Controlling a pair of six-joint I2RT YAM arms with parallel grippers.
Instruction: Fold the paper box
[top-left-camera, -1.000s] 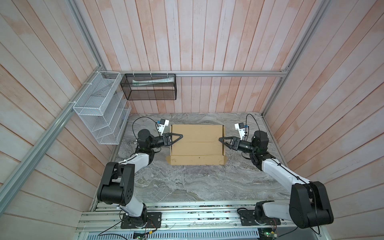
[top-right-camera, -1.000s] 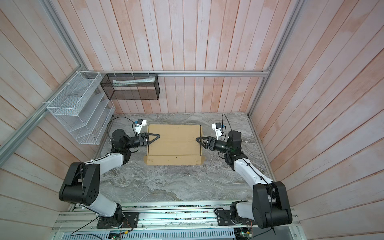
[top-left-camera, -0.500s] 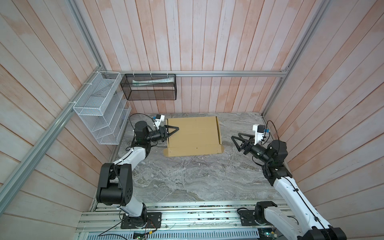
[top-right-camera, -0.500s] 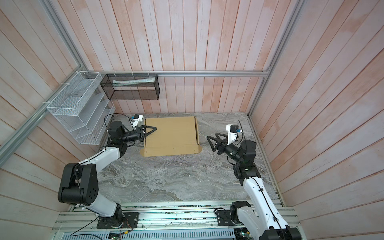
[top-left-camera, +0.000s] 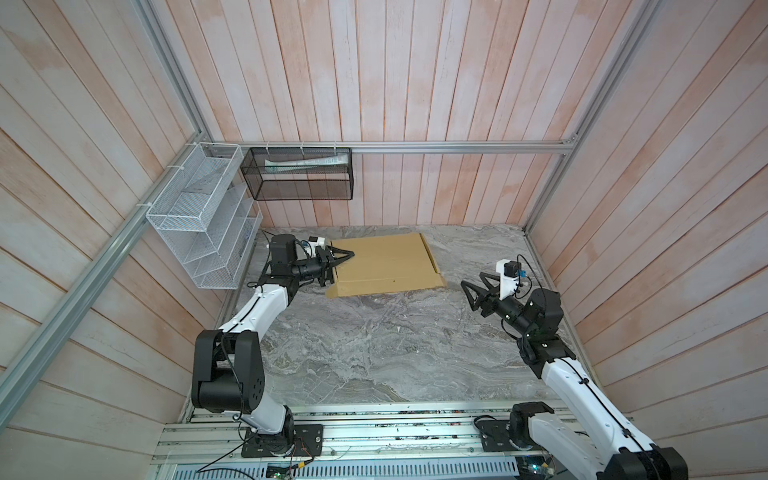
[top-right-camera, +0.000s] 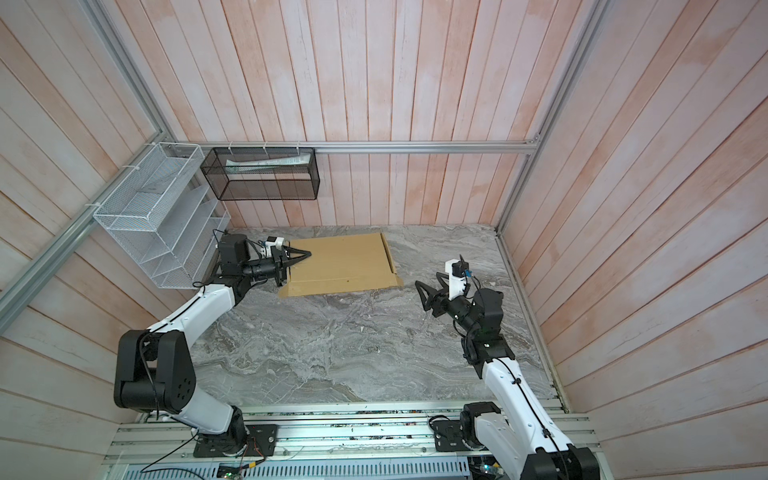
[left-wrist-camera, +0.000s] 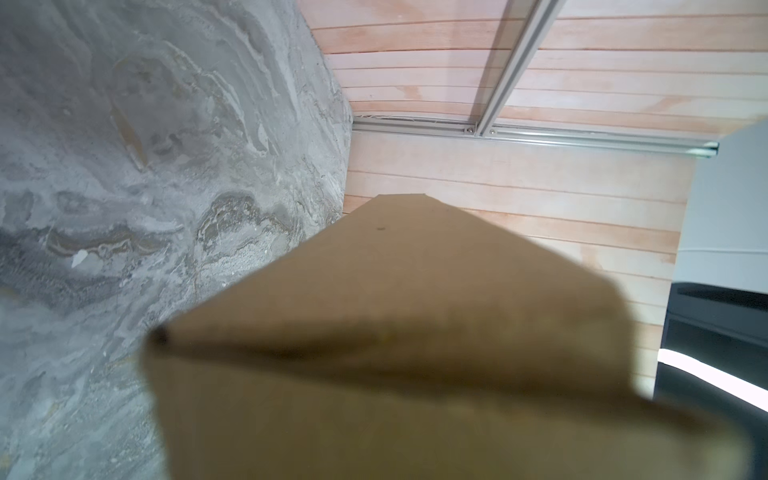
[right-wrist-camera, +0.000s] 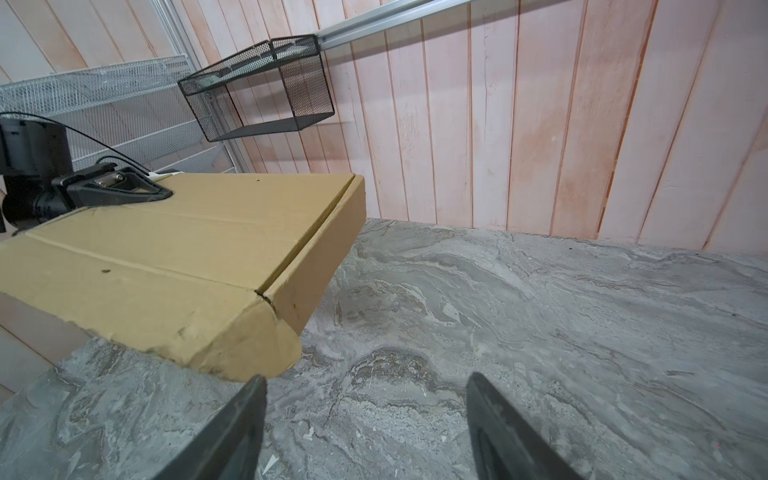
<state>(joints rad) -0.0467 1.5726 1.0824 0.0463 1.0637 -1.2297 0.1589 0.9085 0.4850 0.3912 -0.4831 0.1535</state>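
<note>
With only my left fingers (right-wrist-camera: 160, 193) clamping one edge of the flat tan corrugated-cardboard box (top-left-camera: 384, 264) and my right fingers (right-wrist-camera: 232, 432) hanging apart, empty, I am risking it pivoting loose.

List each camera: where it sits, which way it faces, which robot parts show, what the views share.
Top views: high over the front rail, looking down at the table; both arms, left gripper clamped on the paper box, right gripper open.
Left wrist: on the left arm, looking along the paper box toward a plank wall; own gripper unseen.
Right wrist: on the right arm, low over the table, facing the back wall; own fingertips, the left gripper.
Shared: every view shows the paper box.
</note>
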